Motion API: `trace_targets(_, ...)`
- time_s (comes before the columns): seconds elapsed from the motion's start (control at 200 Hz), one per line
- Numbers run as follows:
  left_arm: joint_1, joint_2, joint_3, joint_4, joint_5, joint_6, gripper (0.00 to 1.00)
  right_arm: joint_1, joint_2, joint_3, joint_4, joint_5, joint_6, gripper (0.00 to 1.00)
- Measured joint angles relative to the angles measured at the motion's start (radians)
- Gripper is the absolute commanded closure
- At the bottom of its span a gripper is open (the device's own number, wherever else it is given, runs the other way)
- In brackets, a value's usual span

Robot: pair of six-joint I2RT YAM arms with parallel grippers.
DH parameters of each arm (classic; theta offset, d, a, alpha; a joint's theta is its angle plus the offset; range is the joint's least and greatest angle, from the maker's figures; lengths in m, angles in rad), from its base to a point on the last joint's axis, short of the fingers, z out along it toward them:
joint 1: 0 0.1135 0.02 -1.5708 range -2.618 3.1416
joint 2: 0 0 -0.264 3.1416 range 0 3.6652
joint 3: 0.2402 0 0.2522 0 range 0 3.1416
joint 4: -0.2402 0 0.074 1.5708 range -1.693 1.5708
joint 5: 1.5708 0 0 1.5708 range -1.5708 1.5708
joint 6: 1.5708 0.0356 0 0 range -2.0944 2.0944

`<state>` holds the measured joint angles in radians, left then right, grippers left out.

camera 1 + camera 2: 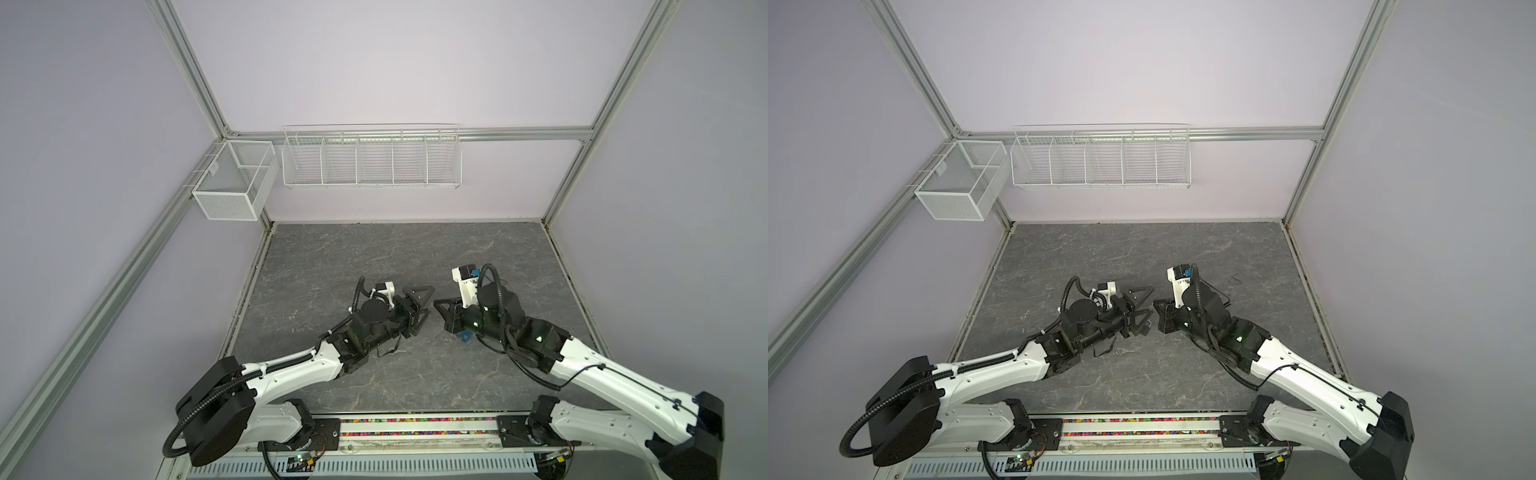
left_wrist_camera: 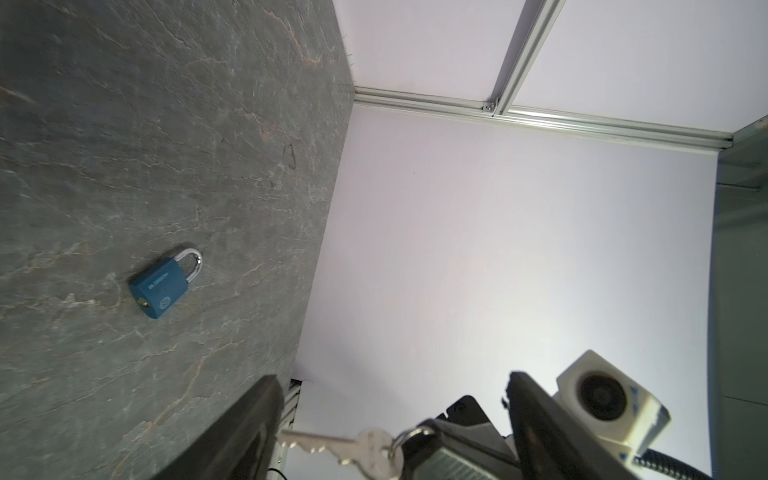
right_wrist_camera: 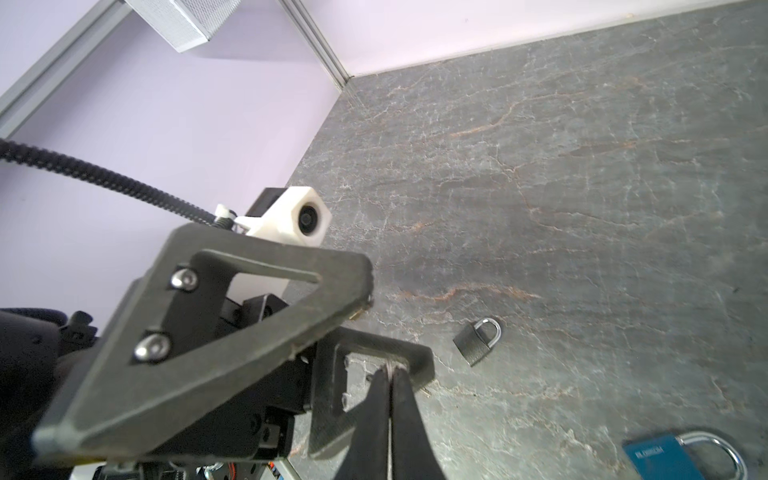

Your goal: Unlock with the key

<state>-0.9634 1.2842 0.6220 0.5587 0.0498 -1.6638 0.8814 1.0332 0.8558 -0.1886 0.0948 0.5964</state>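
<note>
Passing the key [image 2: 332, 446] between arms at the table [image 2: 124, 124] centre, by the look of it.
Right gripper [image 3: 390, 374] jaws pinched shut on the key's ring end. Left gripper [image 1: 426, 309] jaws open, key between them, not yet gripped. Best to close squarely on the flat head and leave the blade free before the right lets go. Blue padlock [image 2: 164, 286] lies flat at 5 o'clock of the right gripper, shackle closed, half under that arm from above. Keyhole barely shows; number of keys on the ring unclear.

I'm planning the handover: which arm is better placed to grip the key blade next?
Left, probably: the left gripper stands open around the key, while the right gripper is shut on its ring, blade free.
</note>
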Motion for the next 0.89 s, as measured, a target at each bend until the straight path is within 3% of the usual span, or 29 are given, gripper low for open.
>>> trace_targets(0.34,-0.003,0.011,-0.011,0.103,-0.056,-0.085,0.26,0.014,0.044,0.0,0.1,-0.036,-0.01,0.93)
trace_targets(0.895,-0.006,-0.043,-0.034,0.095,-0.102,-0.095,0.2,0.026,0.037,0.0,0.208,-0.044,-0.014,0.93)
